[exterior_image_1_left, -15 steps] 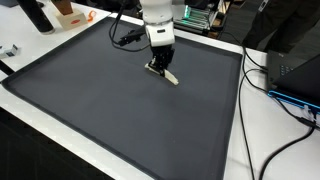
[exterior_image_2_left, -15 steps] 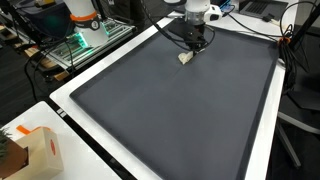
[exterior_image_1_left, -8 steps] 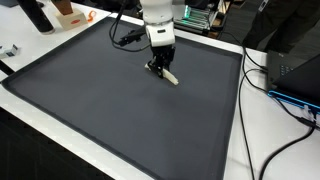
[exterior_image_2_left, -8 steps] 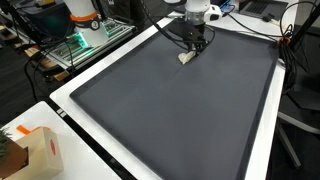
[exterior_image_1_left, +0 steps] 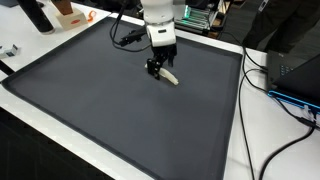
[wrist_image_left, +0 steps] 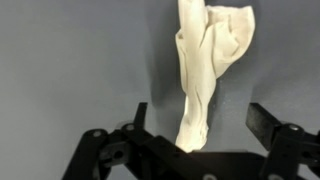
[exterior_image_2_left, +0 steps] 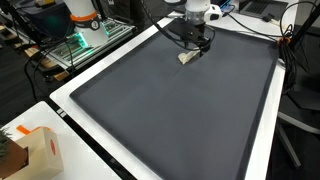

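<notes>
The jaws are seen spread wide and empty, straddling the near end of the cream-coloured twisted cloth strip (wrist_image_left: 200,80), which is laid lengthwise straight ahead on the dark grey desk mat (exterior_image_1_left: 120,110).

cream piece (wrist_image_left: 203,60): matt, creased, cloth or paper, cannot tell which
surface (exterior_image_1_left: 100,110): dark grey, matt, smooth covering
pincer (wrist_image_left: 200,118): black, dull, hard plastic or metal
</notes>
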